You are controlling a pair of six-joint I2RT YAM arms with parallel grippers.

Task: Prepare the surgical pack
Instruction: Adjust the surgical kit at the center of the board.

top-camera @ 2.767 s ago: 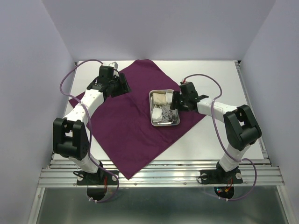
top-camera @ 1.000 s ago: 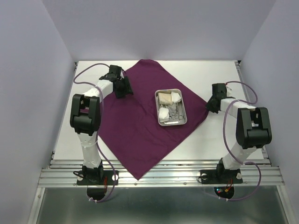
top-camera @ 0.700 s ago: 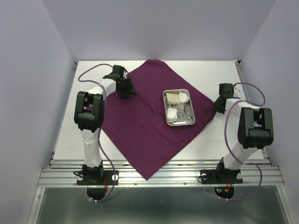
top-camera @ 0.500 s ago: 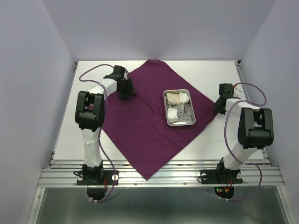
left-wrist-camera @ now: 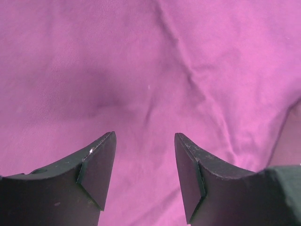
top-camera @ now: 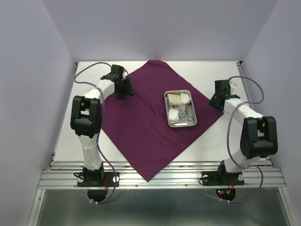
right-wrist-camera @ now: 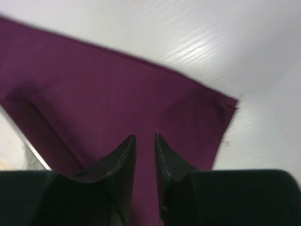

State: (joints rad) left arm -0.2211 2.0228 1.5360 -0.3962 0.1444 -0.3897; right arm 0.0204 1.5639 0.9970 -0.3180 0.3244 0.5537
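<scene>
White table [top-camera: 221,70] fills the centre of the top view. Pale lavender enclosure: back wall [top-camera: 160,28] at top, left wall [top-camera: 28,94], right wall [top-camera: 282,70]. Ribbed aluminium rail [top-camera: 160,175] along the lower edge, grey-green panel [top-camera: 160,207] beneath. Lighting even, shadows soft.

matt cloth [top-camera: 141,122], shiny steel tray [top-camera: 181,124]

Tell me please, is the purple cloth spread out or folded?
Spread out: the cloth lies flat on the table, with the tray uncovered on top.
</scene>
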